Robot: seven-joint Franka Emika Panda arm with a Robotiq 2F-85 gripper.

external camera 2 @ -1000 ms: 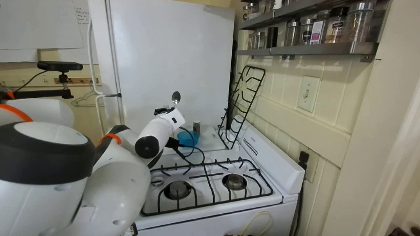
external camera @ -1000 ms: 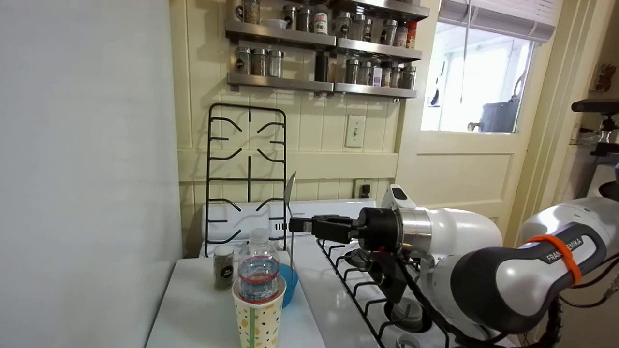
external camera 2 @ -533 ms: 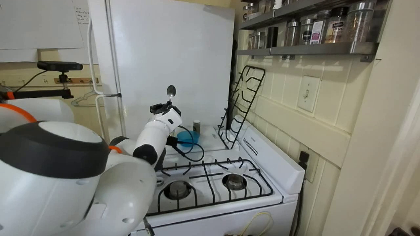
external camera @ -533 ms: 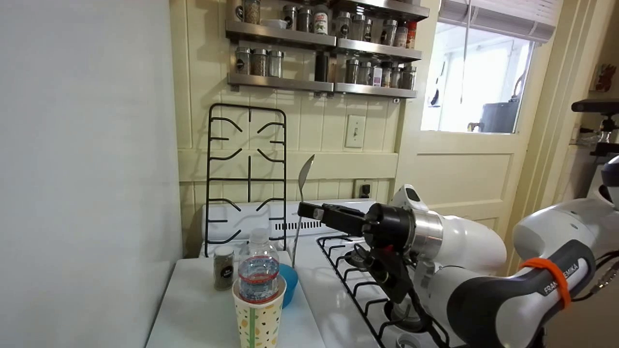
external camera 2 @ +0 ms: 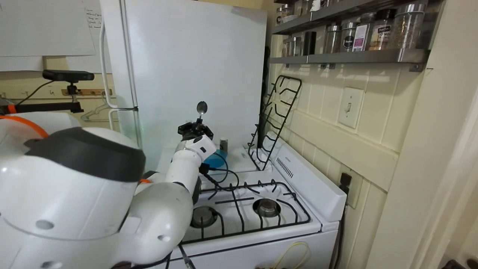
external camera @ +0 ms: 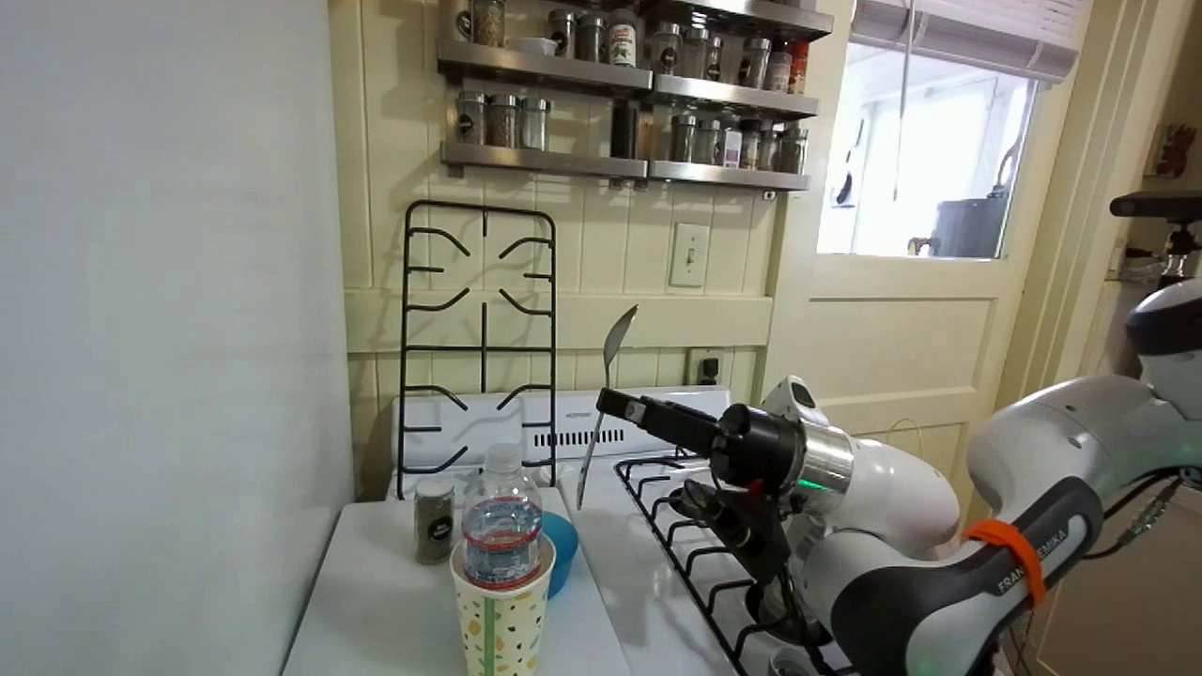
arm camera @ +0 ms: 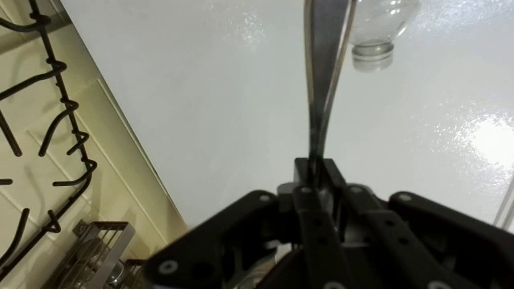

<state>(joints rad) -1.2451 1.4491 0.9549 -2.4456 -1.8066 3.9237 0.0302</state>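
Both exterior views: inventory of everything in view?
spoon: 1, silver, held tilted
bowl: 1, blue, on white surface
cup: 1, patterned cream, near bowl
bottle: 1, clear, in cup
lidded jar: 1, greenish, on white surface
stove: 1, white, by wall
burner grate: 1, black, on stove
loose grate: 1, black, leaning by wall
fridge: 1, white, beside stove
shelves: several, steel, on wall
shelf jars: many, mixed, on shelves
switch: 1, white, on wall
door: 1, cream, beside shelves
gripper: 1, black, shut on spoon
arm: 1, white and black, over stove
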